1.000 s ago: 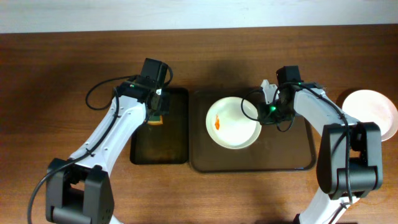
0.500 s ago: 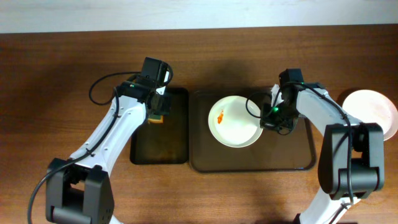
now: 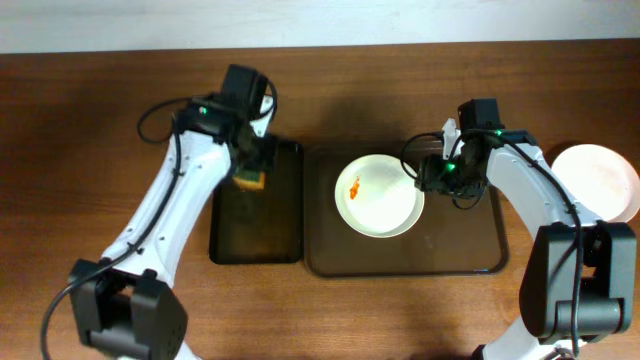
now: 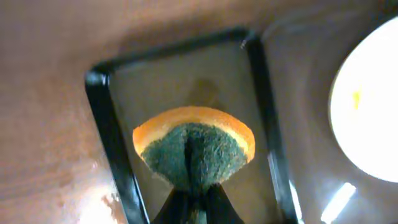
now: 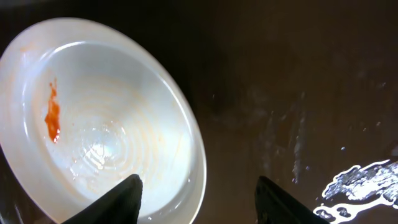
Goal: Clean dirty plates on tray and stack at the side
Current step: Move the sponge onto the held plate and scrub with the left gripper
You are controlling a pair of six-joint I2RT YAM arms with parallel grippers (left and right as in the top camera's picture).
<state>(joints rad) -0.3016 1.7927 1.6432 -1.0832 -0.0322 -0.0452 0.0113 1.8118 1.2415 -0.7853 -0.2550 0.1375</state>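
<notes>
Plate (image 3: 378, 195) on the tray (image 3: 470, 250) smeared orange, not yet wiped; second plate (image 3: 598, 183) aside, right of the tray. Sponge (image 4: 194, 152) clamped in left gripper (image 4: 194, 198), right gripper (image 5: 199, 196) agape.

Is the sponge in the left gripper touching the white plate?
No, the sponge is over the black tray, apart from the plate.

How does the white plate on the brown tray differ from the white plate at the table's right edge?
The tray's round white plate carries an orange sauce smear; the right-edge round white plate shows none overhead. The first lies on the large brown tray; the second on the bare wooden table, apart from it. Both look round and shallow.
</notes>
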